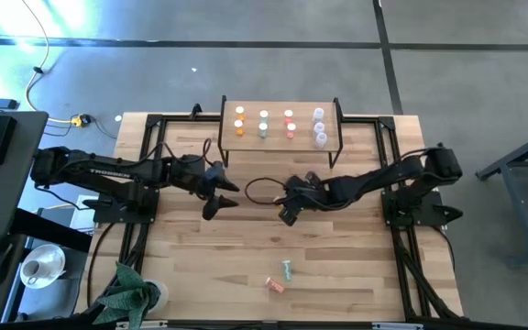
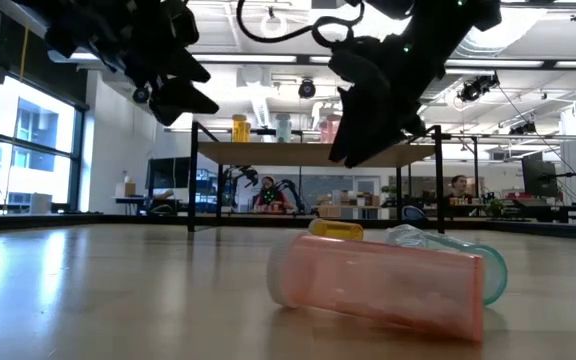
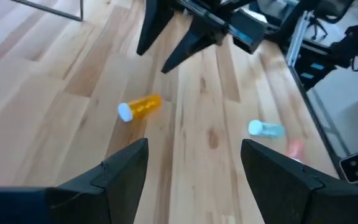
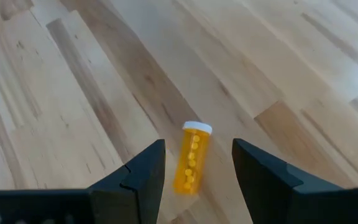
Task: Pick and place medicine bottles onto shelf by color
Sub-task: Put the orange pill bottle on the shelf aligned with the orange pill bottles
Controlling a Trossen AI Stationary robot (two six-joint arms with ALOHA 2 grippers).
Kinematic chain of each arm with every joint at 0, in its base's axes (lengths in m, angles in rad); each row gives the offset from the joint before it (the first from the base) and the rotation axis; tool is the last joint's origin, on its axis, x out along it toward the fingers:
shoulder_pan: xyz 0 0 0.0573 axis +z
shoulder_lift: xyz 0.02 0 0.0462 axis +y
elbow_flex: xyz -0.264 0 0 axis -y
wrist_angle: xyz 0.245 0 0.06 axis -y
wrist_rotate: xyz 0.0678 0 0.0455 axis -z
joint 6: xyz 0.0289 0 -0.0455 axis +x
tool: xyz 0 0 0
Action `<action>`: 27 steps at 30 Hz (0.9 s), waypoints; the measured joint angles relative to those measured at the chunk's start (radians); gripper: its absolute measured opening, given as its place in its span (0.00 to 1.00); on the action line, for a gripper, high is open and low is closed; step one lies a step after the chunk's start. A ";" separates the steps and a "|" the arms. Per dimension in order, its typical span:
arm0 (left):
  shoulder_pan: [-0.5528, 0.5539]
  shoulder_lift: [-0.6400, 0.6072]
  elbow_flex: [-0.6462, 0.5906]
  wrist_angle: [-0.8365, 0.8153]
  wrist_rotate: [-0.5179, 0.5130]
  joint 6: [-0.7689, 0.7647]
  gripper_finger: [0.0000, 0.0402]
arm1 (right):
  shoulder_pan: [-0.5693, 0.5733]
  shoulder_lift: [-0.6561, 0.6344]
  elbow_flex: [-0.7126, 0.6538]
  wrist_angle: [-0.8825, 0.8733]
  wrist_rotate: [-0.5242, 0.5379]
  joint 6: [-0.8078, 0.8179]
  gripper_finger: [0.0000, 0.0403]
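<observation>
Right gripper (image 4: 194,171) hovers above the tabletop (image 1: 337,266) near the middle, fingers spread, nothing held; an orange bottle (image 4: 192,157) lies on its side right below, in line with the gap between the fingers, white cap pointing away. Left gripper (image 3: 191,168) also hangs open and empty, left of centre, with the same orange bottle (image 3: 140,107) in its wrist view ahead of it. Shelf (image 1: 280,103) stands at the far edge of the table, bottles upright on top in columns: orange (image 1: 240,120) at left, then green (image 1: 263,123), pink-red (image 1: 290,123), clear (image 1: 320,126) at right. Two more bottles lie on their sides near the front edge, just beside each other: a green one (image 1: 288,269) and a pink one (image 1: 275,285).
</observation>
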 joint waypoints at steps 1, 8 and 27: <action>-0.001 0.000 0.000 -0.010 0.000 0.000 0.61 | 0.000 0.008 0.000 0.011 -0.009 -0.001 0.44; -0.001 0.005 0.000 -0.029 0.000 0.000 0.61 | 0.000 0.065 0.001 0.046 -0.064 0.014 0.44; -0.001 0.005 0.000 -0.029 0.000 0.020 0.61 | -0.021 0.198 0.001 0.052 -0.113 0.095 0.44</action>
